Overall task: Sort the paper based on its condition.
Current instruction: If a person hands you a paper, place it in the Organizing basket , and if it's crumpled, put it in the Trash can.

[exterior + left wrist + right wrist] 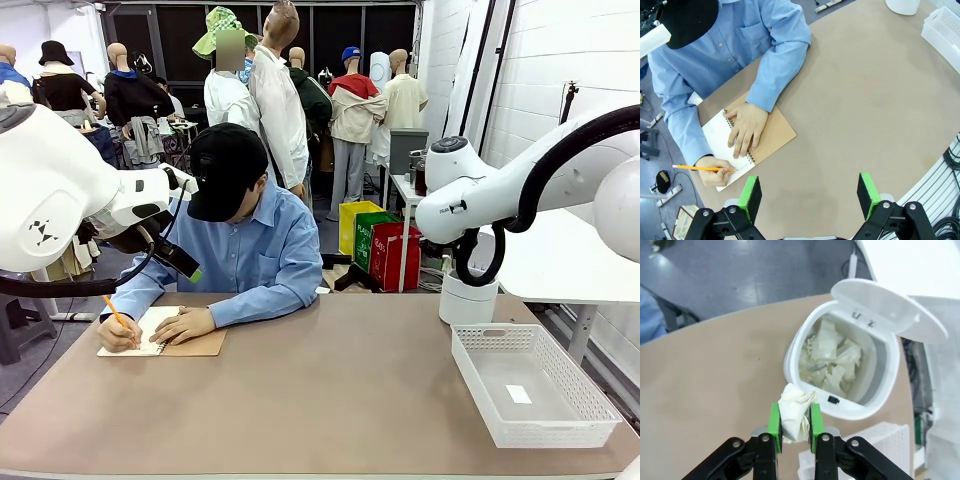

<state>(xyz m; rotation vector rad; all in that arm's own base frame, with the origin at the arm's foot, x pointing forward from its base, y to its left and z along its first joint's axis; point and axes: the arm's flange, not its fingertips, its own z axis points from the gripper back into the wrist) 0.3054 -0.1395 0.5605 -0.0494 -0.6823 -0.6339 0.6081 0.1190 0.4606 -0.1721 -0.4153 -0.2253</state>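
Two grippers, two states. Left of frame in the front view, a person [255,250] writes in a notebook [777,135] with a pencil [702,168]. Left gripper [809,192] hangs above the table [865,100], jaws wide, nothing between them. Right gripper [794,412] is clenched on a paper wad [796,402], crumpled, its long axis along the fingers. Bin [875,397] lies just ahead, up and right in the wrist view, lid flipped back. Wad sits at the bin's near rim, probably not yet over the opening. Bin holds crumpled sheets [832,357]. Basket [472,385], far right, holds one small white patch; cannot tell what.
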